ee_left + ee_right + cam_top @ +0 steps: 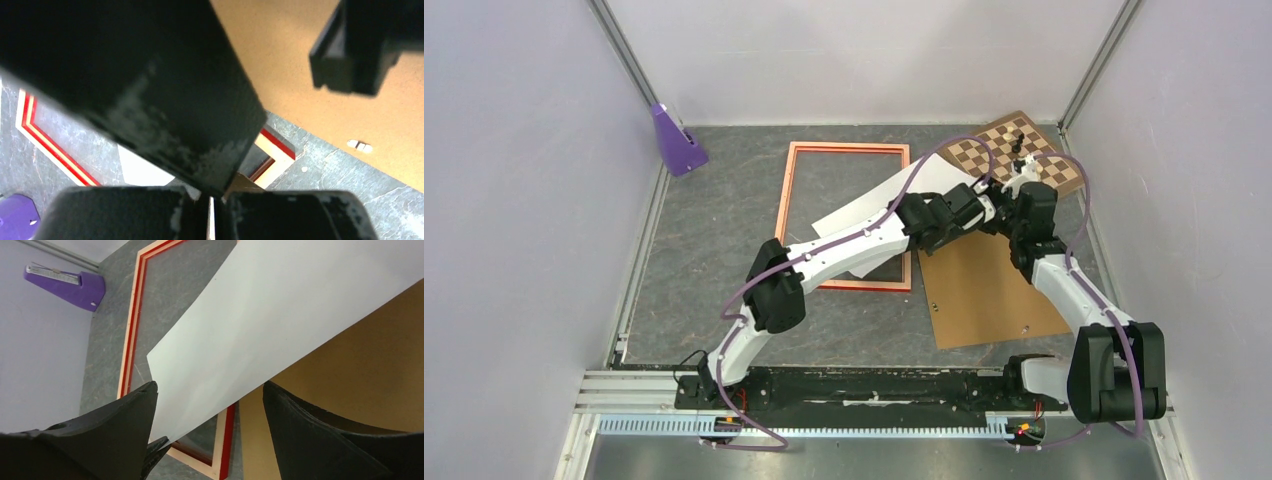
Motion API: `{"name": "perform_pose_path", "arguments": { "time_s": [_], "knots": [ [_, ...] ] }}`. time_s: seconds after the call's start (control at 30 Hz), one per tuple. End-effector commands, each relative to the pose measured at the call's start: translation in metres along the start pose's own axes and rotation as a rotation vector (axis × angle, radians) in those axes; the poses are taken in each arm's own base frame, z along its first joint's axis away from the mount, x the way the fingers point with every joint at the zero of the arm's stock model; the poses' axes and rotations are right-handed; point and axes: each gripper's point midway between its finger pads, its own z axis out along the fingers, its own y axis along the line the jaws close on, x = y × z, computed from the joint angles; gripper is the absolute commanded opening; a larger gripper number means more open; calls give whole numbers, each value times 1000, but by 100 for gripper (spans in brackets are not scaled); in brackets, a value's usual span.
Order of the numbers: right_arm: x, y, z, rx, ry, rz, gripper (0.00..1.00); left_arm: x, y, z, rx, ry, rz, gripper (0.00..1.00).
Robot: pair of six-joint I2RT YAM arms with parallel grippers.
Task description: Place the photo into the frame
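The photo (879, 205) shows its plain white back and hangs tilted over the right side of the orange-red frame (796, 215). My left gripper (972, 212) is shut on the photo's right edge; in the left wrist view a thin white edge (210, 222) sits between the closed fingers (125, 215), with a frame corner (276, 150) below. My right gripper (1014, 197) is close beside it, open. In the right wrist view its fingers (125, 425) stand wide apart with the white sheet (260, 315) across the gap above the frame (131, 340). The picture side is hidden.
A brown backing board (989, 290) lies right of the frame, under both grippers, and shows in the wrist views (300, 65) (350, 370). A chessboard with pieces (1024, 150) is at the back right. A purple object (676, 140) stands at the back left.
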Motion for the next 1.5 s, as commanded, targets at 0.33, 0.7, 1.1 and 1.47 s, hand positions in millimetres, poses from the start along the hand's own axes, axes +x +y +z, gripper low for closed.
{"name": "perform_pose_path", "arguments": {
  "time_s": [0.33, 0.7, 1.1, 1.47],
  "knots": [
    [10, -35, -4, 100, -41, -49, 63, -23, -20, -4, 10, -54, -54, 2],
    [13, -37, -4, 66, -67, 5, 37, -22, -40, -2, 29, -48, -31, 2],
    [-3, -47, -10, 87, -122, 18, 30, -17, -70, -2, 97, -32, -8, 50],
    [-5, -60, -5, 126, -117, -65, 16, -11, -72, -6, 153, -20, -10, 57]
  ]
}}
